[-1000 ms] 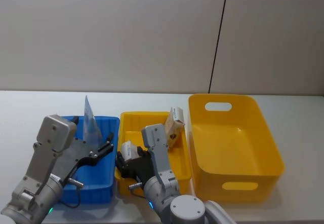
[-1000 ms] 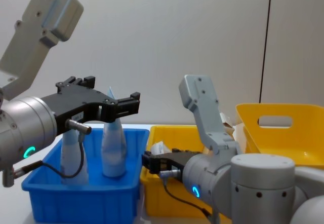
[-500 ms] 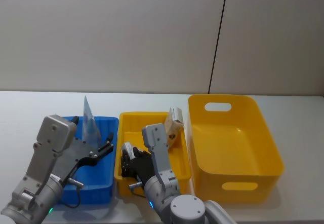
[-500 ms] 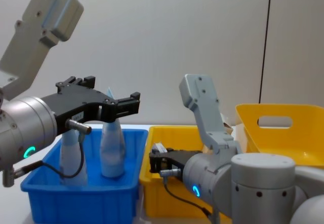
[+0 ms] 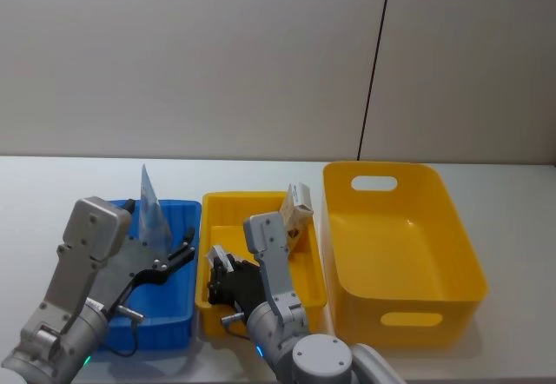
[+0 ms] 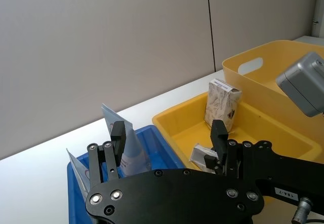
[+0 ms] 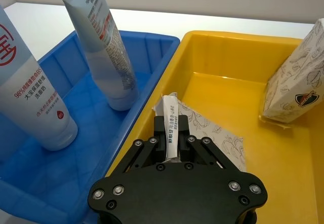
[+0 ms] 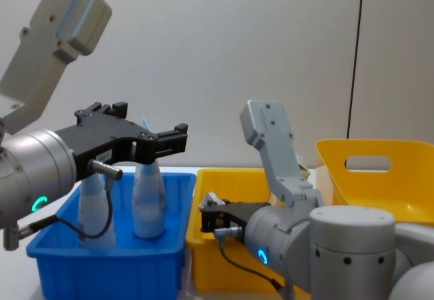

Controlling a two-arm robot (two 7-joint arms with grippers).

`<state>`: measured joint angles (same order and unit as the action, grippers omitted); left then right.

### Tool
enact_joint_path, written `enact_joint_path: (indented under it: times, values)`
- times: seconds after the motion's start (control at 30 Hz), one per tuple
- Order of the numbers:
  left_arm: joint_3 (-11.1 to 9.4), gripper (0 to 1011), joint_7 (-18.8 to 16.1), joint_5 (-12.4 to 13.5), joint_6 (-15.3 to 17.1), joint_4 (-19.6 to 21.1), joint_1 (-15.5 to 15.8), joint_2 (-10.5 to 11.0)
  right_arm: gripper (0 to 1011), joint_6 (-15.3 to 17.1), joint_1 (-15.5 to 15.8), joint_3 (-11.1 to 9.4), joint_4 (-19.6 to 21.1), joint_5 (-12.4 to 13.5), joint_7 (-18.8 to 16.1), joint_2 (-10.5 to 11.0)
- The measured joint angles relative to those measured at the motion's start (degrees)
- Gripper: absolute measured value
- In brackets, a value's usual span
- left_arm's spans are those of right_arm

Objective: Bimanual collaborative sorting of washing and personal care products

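Observation:
Two pale blue squeeze tubes (image 7: pixel 98 46) (image 7: pixel 30 97) stand upright in the blue bin (image 5: pixel 156 314). My left gripper (image 6: pixel 168 140) hovers open over that bin, one finger beside the taller tube (image 8: pixel 148 201). My right gripper (image 7: pixel 171 133) is shut on a small white carton (image 7: pixel 170 120), low inside the small yellow bin (image 5: pixel 261 206) near its left wall. A patterned carton (image 5: pixel 298 215) leans against that bin's far right corner. The carton in the gripper has a patterned side.
A large yellow bin (image 5: pixel 400 323) with handle cut-outs stands at the right, touching the small yellow bin. All three bins sit side by side on the white table (image 5: pixel 52 184). A grey wall rises behind.
My right gripper has closed on the white carton in the small yellow bin. The blue and small yellow bins slid slightly left. The left arm held still.

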<state>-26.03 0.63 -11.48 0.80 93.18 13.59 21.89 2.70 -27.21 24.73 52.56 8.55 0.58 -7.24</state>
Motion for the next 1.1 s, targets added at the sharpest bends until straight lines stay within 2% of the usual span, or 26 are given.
enact_joint_path:
  times: [0.57,0.77,1.1]
  values:
    - [0.0,1002,0.0,0.0,0.0,0.0,0.0,0.0,110,0.6,0.4,-0.2,0.9,0.0,0.0,0.4]
    - [0.0,1001,0.0,0.0,0.0,0.0,0.0,0.0,100,2.0,1.6,-0.9,4.7,-0.2,0.1,1.9]
    - [0.0,1002,0.0,0.0,0.0,0.0,0.0,0.0,96,2.6,3.7,-2.1,10.7,-1.5,1.9,4.0]
